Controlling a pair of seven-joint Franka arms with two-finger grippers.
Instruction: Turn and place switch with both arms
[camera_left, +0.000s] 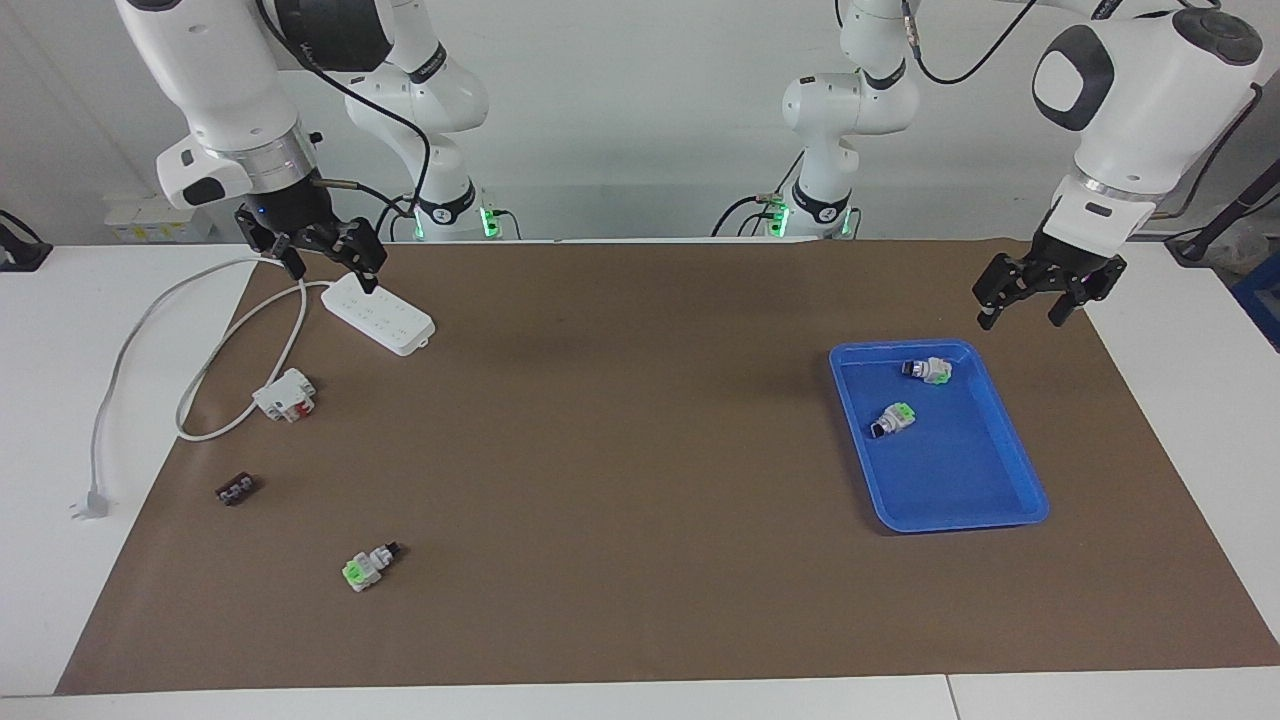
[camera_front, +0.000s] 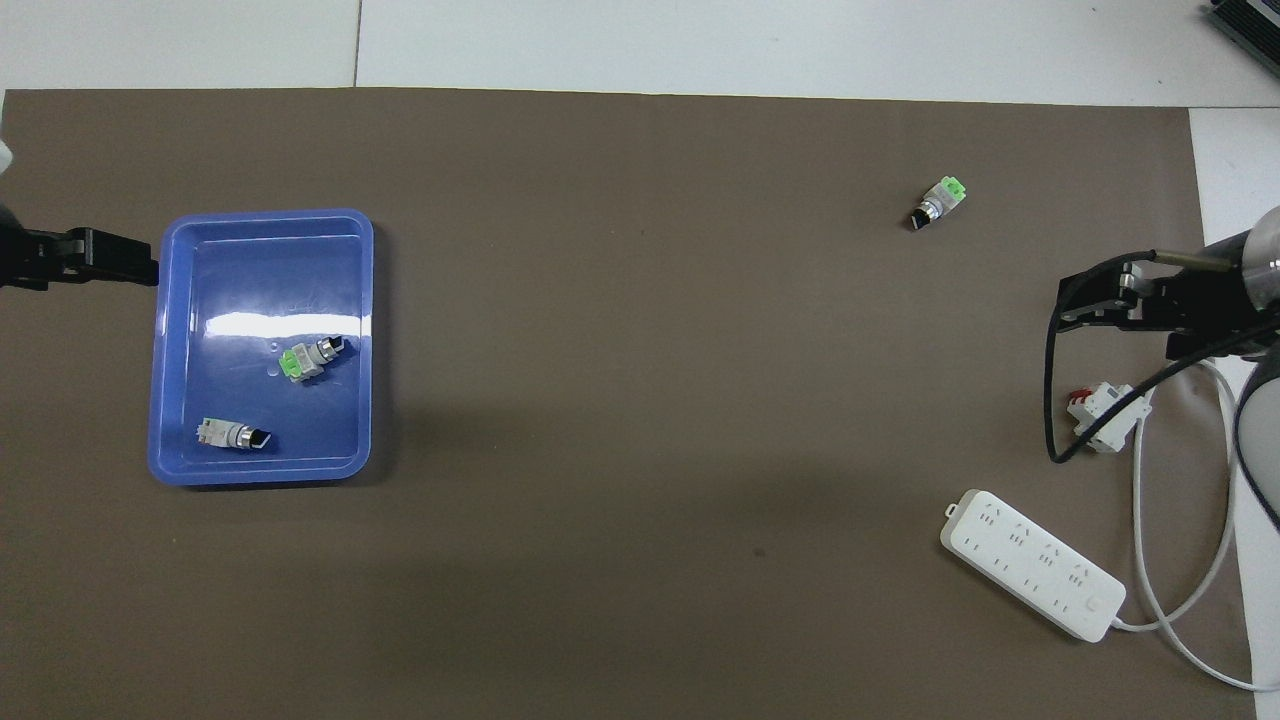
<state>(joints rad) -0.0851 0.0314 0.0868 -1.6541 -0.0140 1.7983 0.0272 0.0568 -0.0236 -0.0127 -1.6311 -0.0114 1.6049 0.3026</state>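
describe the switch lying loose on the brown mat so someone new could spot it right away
Start at the blue tray toward the left arm's end, which holds two similar switches. The wanted switch lies bare on the brown mat toward the right arm's end, farther from the robots than the white power strip. It alone lies outside the tray.

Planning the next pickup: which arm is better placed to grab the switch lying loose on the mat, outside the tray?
The right arm. The switch lies toward its end of the table, where the right hand hangs open over the mat. The left hand is by the blue tray.
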